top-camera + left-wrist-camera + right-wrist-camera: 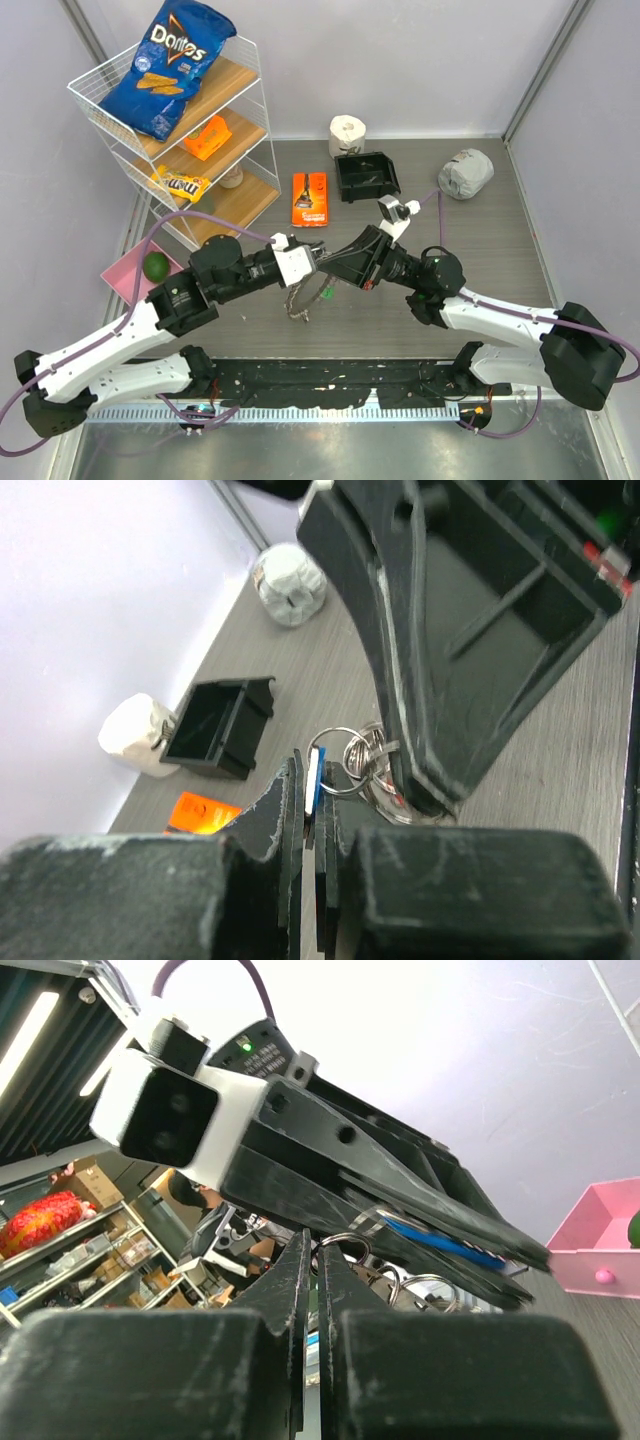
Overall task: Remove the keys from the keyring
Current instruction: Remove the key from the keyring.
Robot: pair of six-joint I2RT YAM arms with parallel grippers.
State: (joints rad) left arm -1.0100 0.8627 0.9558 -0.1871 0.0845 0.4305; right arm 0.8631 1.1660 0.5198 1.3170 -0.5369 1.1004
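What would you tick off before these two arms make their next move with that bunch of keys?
1. Left end effector shut on the blue-headed key: ok.
2. Right end effector shut on the keyring: ok.
3. Blue-headed key free of the keyring: not ok.
4. Keyring's split lined up with the key: cannot tell.
5. Keyring's lowest dangling pieces off the table: cannot tell.

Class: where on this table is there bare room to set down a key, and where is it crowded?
Bare: the right side, between the grey bundle and the right arm; also the strip between the keyring and the arm bases. Crowded: around the keyring, and back left by the shelf.
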